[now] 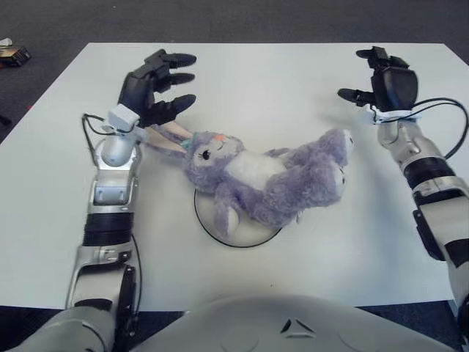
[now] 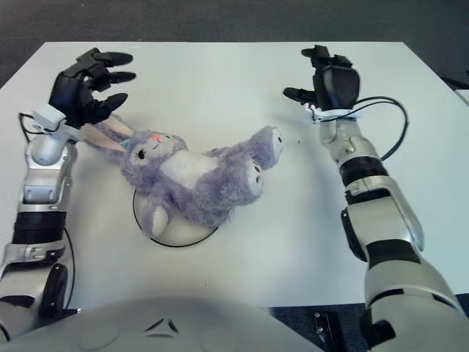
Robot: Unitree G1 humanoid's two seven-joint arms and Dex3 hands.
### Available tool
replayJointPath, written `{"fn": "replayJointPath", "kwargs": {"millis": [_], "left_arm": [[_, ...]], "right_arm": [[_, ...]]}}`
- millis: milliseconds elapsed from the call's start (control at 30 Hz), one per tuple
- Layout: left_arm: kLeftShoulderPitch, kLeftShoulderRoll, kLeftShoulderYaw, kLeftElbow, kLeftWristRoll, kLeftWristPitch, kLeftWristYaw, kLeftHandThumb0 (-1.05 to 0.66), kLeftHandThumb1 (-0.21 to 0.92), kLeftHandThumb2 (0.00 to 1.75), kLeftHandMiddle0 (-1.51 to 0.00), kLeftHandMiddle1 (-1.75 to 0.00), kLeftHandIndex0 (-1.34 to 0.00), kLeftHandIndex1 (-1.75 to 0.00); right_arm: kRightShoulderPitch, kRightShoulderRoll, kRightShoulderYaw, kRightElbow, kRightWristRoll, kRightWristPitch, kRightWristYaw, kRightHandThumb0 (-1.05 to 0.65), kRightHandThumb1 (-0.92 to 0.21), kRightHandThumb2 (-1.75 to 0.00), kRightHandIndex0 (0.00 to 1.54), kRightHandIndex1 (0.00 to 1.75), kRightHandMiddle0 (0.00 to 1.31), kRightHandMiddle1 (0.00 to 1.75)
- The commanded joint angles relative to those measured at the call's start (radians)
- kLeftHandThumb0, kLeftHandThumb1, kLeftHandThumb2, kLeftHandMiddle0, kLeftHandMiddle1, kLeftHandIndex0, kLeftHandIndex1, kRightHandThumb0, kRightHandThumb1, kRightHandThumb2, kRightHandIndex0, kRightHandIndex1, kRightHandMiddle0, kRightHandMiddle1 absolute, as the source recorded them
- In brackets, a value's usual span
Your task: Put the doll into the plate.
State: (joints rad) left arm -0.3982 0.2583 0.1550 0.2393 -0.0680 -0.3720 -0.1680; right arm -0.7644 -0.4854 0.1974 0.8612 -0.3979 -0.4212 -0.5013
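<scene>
The doll [image 1: 267, 180] lies on the plate [image 1: 245, 236]. The left hand [image 1: 155, 89] and right hand [image 1: 382, 82] hang above the surface [image 1: 278, 81], fingers apart, holding nothing.

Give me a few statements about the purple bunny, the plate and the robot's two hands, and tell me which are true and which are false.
1. The doll lies across the plate, covering much of it. True.
2. The left hand is gripping the doll's body. False: it is raised beside the doll's ears, fingers spread, holding nothing.
3. The right hand holds the plate. False: it is up at the far right of the table, apart from the plate, open.
4. The doll's legs reach past the plate's rim towards the robot's right. True.
5. The doll is green. False: it is purple with a white belly.
</scene>
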Motion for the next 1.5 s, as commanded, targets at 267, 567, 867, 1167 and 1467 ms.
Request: {"fn": "replayJointPath", "kwargs": {"millis": [267,567,867,1167,1467], "left_arm": [[-0.132,-0.076,0.046,0.296,-0.064,-0.180,0.040,-0.01,0.92,0.14,-0.58,-1.41,-0.59,-1.09],[-0.156,-0.105,0.060,0.383,-0.085,-0.222,0.042,-0.01,0.92,0.15,-0.59,-1.42,-0.57,-1.10],[-0.170,-0.113,0.069,0.458,-0.102,-0.253,0.032,-0.01,0.92,0.17,-0.56,-1.44,-0.55,-1.12],[-0.173,-0.134,0.078,0.485,-0.134,-0.247,0.018,-0.01,0.92,0.20,-0.53,-1.47,-0.53,-1.15],[-0.163,-0.145,0.079,0.497,-0.141,-0.264,0.007,-0.01,0.92,0.21,-0.52,-1.50,-0.52,-1.15]], "right_arm": [[0.055,0.138,-0.211,-0.110,0.322,-0.014,0.245,-0.35,-0.92,-0.38,0.46,1.64,0.34,1.61],[0.079,0.184,-0.278,-0.148,0.378,-0.018,0.293,-0.35,-0.92,-0.40,0.59,1.52,0.32,1.63],[0.120,0.247,-0.359,-0.190,0.493,-0.029,0.377,-0.35,-0.92,-0.41,0.61,1.48,0.31,1.64],[0.154,0.281,-0.399,-0.212,0.522,-0.021,0.390,-0.35,-0.92,-0.41,0.62,1.47,0.31,1.64],[0.201,0.278,-0.392,-0.258,0.454,0.038,0.339,-0.35,-0.92,-0.41,0.62,1.47,0.32,1.63]]}}
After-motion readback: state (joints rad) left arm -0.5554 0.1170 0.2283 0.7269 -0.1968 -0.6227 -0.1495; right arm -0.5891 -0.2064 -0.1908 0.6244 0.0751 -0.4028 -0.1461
